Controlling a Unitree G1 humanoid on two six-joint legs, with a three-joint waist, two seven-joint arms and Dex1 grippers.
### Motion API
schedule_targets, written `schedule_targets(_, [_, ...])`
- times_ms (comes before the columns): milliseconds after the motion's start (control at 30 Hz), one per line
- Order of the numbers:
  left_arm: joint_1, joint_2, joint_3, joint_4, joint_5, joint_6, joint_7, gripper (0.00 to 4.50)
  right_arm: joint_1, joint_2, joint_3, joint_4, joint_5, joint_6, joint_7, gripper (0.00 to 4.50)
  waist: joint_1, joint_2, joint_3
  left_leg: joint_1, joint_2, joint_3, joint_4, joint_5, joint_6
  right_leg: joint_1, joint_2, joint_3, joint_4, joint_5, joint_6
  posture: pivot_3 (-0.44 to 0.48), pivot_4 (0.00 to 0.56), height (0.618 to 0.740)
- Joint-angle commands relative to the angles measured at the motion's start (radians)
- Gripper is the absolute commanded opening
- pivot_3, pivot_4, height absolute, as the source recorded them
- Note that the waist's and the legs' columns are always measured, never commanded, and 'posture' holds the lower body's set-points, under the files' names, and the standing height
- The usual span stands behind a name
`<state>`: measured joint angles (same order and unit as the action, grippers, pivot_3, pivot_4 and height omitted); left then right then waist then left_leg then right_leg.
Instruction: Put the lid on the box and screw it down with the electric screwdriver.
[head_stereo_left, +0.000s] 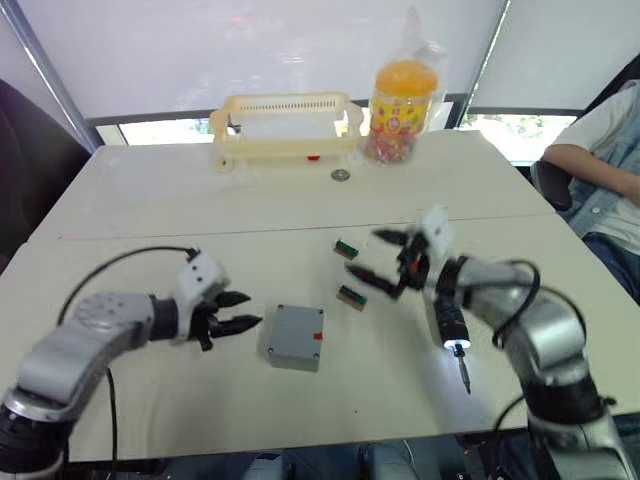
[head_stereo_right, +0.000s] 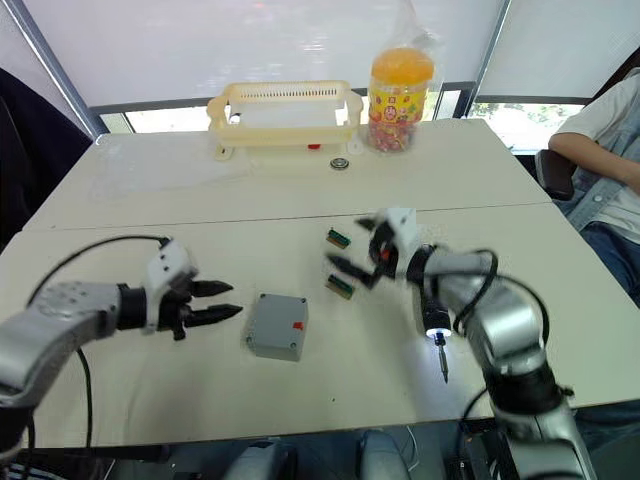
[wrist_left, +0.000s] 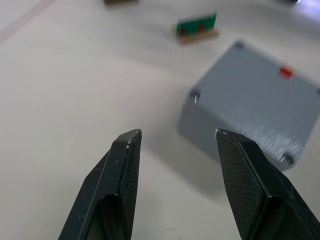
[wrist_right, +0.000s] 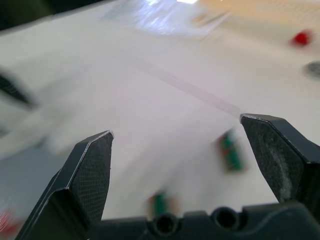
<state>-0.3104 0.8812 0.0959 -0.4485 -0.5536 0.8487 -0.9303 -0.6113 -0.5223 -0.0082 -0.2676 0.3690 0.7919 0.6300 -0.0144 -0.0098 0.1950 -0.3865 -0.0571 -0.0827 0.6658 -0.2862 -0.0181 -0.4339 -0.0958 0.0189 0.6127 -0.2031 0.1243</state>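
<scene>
Two grippers stand spread and empty. At table centre sits the small grey square plastic box (head_stereo_left: 293, 337), its flat grey lid (wrist_left: 260, 100) apparently on already; rigid, light, probably smooth, best pinched across opposite walls. At its nine o'clock hovers the left gripper (head_stereo_left: 237, 310). At three o'clock, the right gripper (head_stereo_left: 378, 258); beside it lies the long black electric screwdriver (head_stereo_left: 452, 325).

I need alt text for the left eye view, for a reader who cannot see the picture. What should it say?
A grey box with its lid on sits on a pale table between two open robot claws, the left claw close beside it. An electric screwdriver lies under the right claw, near two small green blocks. A yellow basket and a candy jar stand at the far edge.
</scene>
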Motion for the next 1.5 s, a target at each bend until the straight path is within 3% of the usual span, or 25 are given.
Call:
schedule_targets(33, [-0.091,0.006,0.063,0.022,-0.071,0.041,0.004,2.41,-0.108,0.053,0.008,0.227,-0.013,-0.048,0.003,4.44,-0.001,0.000,0.000,0.000,0.000,0.000,0.000,0.000,0.000,0.000,0.000,0.000,0.000,0.000,0.000,0.000,0.150,0.740])
schedule_targets(167, [-0.144,-0.028,0.111,0.052,-0.111,0.094,0.082,2.41,-0.214,0.125,0.051,0.485,-0.064,-0.150,0.021,4.44,-0.007,0.000,0.000,0.000,-0.001,0.000,0.000,0.000,0.000,-0.001,0.001,0.000,0.001,0.000,0.000,0.000,0.150,0.740])
schedule_targets(367, [-0.086,-0.099,0.161,-0.020,-0.174,0.153,0.198,2.41,-0.322,0.203,0.103,0.840,-0.162,-0.353,0.046,4.44,-0.013,0.000,0.000,-0.002,0.000,0.002,0.000,0.003,-0.006,-0.005,0.001,0.003,0.002,0.000,0.000,0.000,0.150,0.740])
schedule_targets(633, [0.032,-0.159,0.205,-0.085,-0.220,0.177,0.309,2.41,-0.397,0.268,0.130,1.094,-0.264,-0.566,0.057,4.44,-0.030,0.000,0.000,-0.003,0.000,0.001,-0.001,0.005,-0.008,-0.007,0.001,0.004,0.003,0.000,0.000,0.000,0.150,0.740])
schedule_targets(733, [0.057,-0.158,0.204,-0.093,-0.224,0.167,0.323,2.41,-0.422,0.284,0.118,1.161,-0.281,-0.608,0.047,3.60,-0.031,0.000,0.000,-0.003,0.000,0.001,-0.001,0.005,-0.009,-0.007,0.002,0.004,0.003,0.000,0.000,0.000,0.150,0.740])
schedule_targets(833, [0.072,-0.152,0.206,-0.089,-0.227,0.158,0.327,2.41,-0.439,0.298,0.109,1.198,-0.287,-0.630,0.048,2.17,-0.031,0.000,0.000,-0.003,0.000,0.001,-0.001,0.005,-0.009,-0.007,0.001,0.004,0.003,0.000,0.000,0.000,0.150,0.740])
schedule_targets(1400, [0.124,-0.168,0.112,-0.055,-0.155,0.055,0.325,2.41,-0.465,0.338,0.075,1.278,-0.311,-0.698,0.011,2.17,-0.031,0.000,0.000,-0.003,0.000,0.001,-0.002,0.005,-0.009,-0.008,0.002,0.004,0.003,0.000,0.000,0.000,0.150,0.740])
schedule_targets(1500, [0.116,-0.173,0.108,-0.058,-0.154,0.060,0.330,2.41,-0.461,0.342,0.077,1.284,-0.321,-0.695,0.007,1.25,-0.031,0.000,0.000,-0.003,0.000,0.001,-0.002,0.005,-0.009,-0.008,0.002,0.004,0.003,0.000,0.000,0.000,0.150,0.740])
